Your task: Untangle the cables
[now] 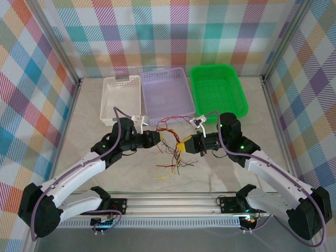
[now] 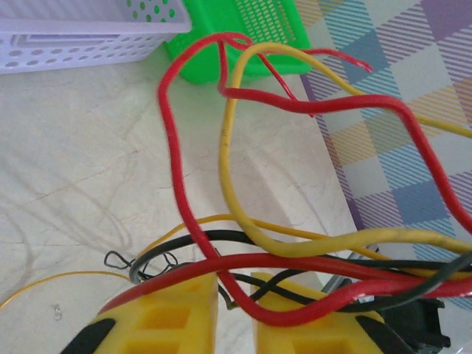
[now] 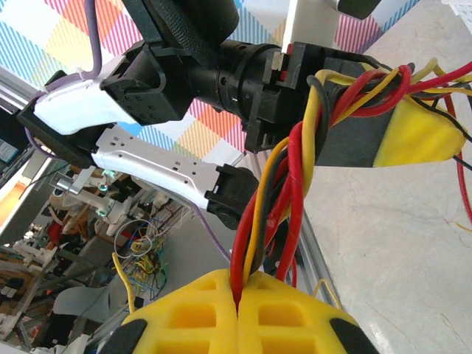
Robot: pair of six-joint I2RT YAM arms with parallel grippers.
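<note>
Pressed flat against each other at the bottom of the right wrist view, the yellow jaws of the right gripper (image 3: 237, 293) are clamped on the cables (image 3: 289, 173). Red, yellow-orange and dark strands rise out of the seam in one tight bundle. That bundle climbs to the left gripper (image 2: 236, 286), whose jaws are drawn in to a narrow slit. A red strand and black strands lie caught across the slit, so both grippers hold the same tangle. From the left wrist view, a red loop and a yellow loop arch up from that grip, crossing each other near the top. A thinner orange strand trails off over the pale table (image 1: 131, 181). From above, the two grippers face each other just in front of the near wall of the lilac basket (image 1: 165, 92). The left one is toward the basket's near-left corner and the right one toward its near-right corner, with a short span of wire between them. The rest of the tangle hangs and spreads on the table a little farther from the lilac basket, toward the arm bases, with thin red, yellow and dark ends fanning out. A white basket (image 1: 122, 80) sits just beside the lilac basket on its left. A green basket (image 1: 218, 93) sits just beside it on its right.
</note>
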